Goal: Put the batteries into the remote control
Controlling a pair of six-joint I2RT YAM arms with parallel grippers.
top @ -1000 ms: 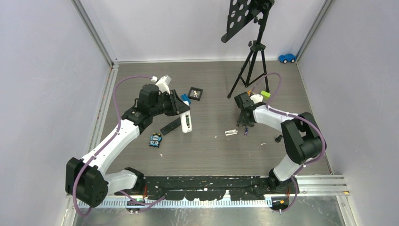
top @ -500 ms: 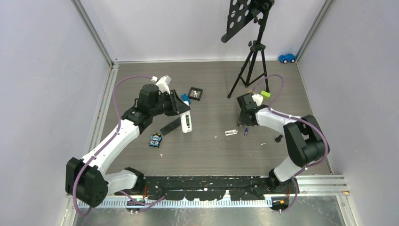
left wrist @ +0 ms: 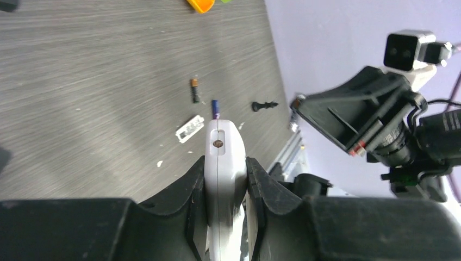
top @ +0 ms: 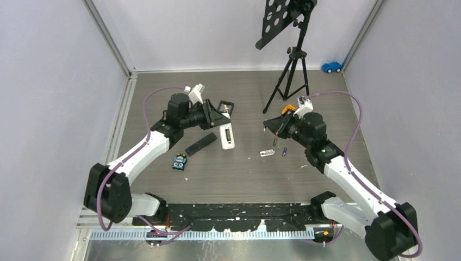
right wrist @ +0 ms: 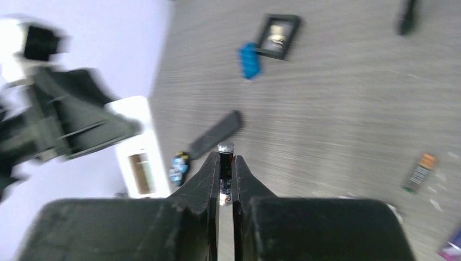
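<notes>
white remote [left wrist: 219, 138] sits clamped in the left gripper [left wrist: 223, 168]; the right wrist view shows plainly, unlike overhead, the right gripper [right wrist: 225, 163] pinching a dark battery [right wrist: 226, 149].

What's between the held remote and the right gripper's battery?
Top view: bare grey tabletop separates the white plastic remote from the right gripper with its dark cylindrical battery.

In the right wrist view, blur smears the left arm [right wrist: 60, 114] into a dark smudge at the left edge. The battery [right wrist: 225, 148] shows its capped top, and its dark body between the fingers of the right claw [right wrist: 225, 163]. In the left wrist view, the remote control [left wrist: 218, 136] runs into the left claw [left wrist: 225, 163] and past the bottom edge. An orange object [left wrist: 201, 4] is cropped at the top.
</notes>
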